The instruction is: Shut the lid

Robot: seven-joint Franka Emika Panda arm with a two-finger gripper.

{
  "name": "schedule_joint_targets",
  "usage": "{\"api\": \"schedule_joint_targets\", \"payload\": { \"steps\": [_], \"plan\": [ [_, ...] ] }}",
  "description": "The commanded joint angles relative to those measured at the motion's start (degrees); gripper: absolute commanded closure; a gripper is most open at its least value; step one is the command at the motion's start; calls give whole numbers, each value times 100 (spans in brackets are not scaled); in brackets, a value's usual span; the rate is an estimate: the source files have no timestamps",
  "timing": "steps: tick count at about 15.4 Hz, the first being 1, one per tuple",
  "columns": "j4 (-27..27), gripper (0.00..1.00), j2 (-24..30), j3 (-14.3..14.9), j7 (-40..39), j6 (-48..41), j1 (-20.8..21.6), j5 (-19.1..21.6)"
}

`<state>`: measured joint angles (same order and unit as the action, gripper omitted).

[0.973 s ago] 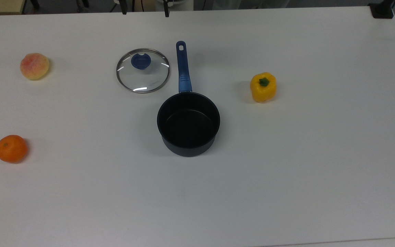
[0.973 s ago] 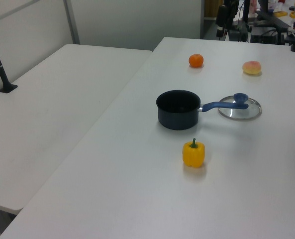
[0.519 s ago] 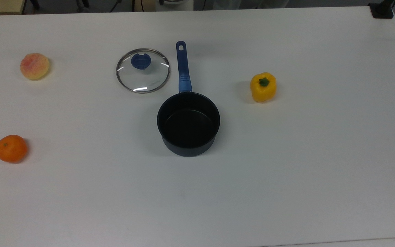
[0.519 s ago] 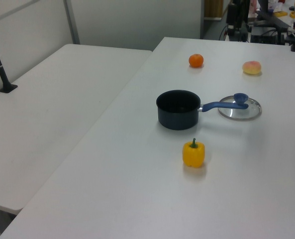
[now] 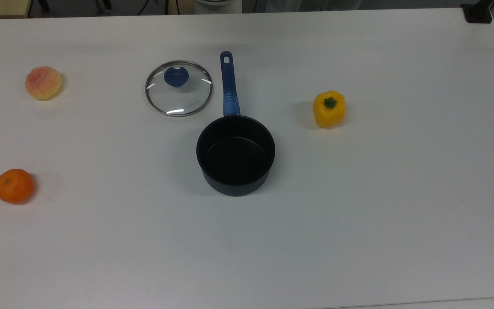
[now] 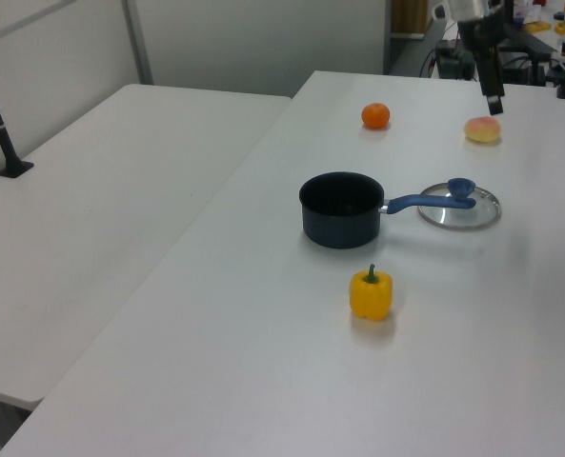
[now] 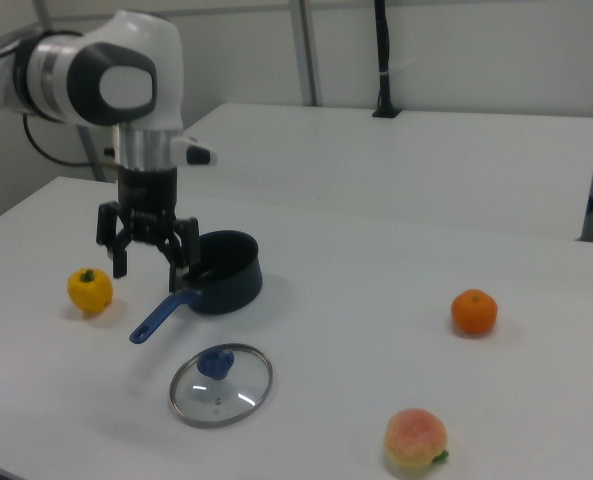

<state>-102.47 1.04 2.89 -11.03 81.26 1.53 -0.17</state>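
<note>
We are holding the gripper [image 7: 147,258] spread apart above the bench [image 5: 358,214], since the lid [image 5: 179,88] is lying flat beside the uncovered saucepan [image 5: 236,154].

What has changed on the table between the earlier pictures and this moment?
The robot's gripper has come into the left view at the top right, above the table's far end, holding nothing. The round clear glass lid with the blue knob lies beside the dark saucepan with the long blue handle as before. The yellow bell pepper, orange mandarin and pink-yellow peach have not moved.
</note>
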Motion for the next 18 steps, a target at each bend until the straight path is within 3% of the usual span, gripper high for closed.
{"api": "schedule_joint_targets", "payload": {
  "steps": [1,10,18],
  "plan": [
    [-730,0,142,36,-382,153,-12,-194],
    [-2118,0,221,36,-285,2356,-47,-493],
    [-2963,0,230,27,734,4730,-47,-493]
  ]
}}
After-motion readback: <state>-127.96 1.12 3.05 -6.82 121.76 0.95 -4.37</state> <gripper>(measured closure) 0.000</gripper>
